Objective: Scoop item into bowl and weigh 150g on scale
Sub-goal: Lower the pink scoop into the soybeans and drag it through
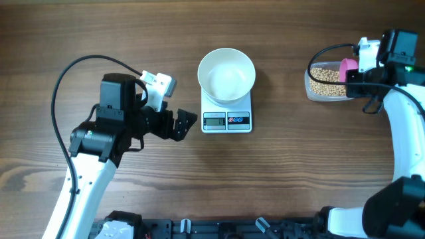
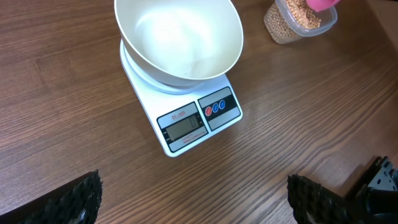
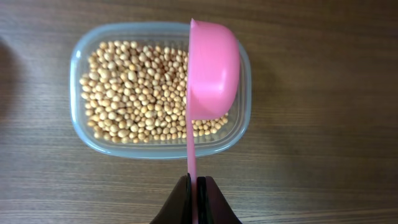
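Right wrist view shows the beans (image 3: 137,87) lying in a clear plastic tub (image 3: 75,93), covering its floor in a loose layer; over the tub's right part hangs a pink scoop (image 3: 214,68), its cup turned on edge with the flat rim facing the beans and the rounded back facing away; whether the cup touches the beans I cannot tell; no beans show inside it; the scoop's thin handle runs straight back into the right gripper (image 3: 196,199), whose dark fingers are clenched tight on it.

From overhead, the tub sits near the far right corner of the table (image 1: 279,186); the white bowl (image 1: 227,74) stands well apart from it, at the middle of the table toward the far edge, resting on the platform of the scale (image 1: 226,121); the bowl holds nothing; the scale's display and buttons face the near edge, uncovered by the bowl.

Just left of the scale, not touching it, the left gripper (image 1: 180,125) hovers with its jaws spread wide and grasping nothing; its two ridged fingertips (image 2: 81,199) frame the wood in front of the scale.
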`<state>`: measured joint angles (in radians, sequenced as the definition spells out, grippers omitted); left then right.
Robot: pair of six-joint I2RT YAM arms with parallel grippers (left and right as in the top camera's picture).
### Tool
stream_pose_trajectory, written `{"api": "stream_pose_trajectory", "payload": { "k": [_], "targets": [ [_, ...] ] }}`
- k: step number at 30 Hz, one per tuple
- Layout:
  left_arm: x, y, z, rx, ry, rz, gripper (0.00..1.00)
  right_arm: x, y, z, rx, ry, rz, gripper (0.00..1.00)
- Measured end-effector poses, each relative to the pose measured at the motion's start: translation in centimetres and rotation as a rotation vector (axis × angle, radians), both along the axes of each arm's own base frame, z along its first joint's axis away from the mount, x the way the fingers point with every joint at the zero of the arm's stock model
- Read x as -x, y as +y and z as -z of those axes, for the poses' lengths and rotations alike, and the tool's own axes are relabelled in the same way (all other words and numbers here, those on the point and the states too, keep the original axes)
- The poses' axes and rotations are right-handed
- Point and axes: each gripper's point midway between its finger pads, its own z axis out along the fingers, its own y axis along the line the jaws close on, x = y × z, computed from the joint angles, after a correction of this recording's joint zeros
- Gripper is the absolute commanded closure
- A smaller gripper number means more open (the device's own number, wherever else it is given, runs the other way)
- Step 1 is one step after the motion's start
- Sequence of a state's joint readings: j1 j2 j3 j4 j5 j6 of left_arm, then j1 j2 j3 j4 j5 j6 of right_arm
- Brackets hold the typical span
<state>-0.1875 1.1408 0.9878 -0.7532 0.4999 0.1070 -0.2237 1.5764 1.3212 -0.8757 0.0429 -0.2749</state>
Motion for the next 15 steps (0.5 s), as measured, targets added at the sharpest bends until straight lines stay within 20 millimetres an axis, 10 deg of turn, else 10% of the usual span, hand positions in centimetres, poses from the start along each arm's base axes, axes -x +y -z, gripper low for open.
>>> {"api": "stream_pose_trajectory", "payload": {
  "k": [15],
  "targets": [
    [0.0, 0.0, 0.0, 0.0, 0.0, 0.0, 0.0, -0.1, 0.7, 3.1, -0.06, 0.084, -0.017, 0.96]
  ]
}}
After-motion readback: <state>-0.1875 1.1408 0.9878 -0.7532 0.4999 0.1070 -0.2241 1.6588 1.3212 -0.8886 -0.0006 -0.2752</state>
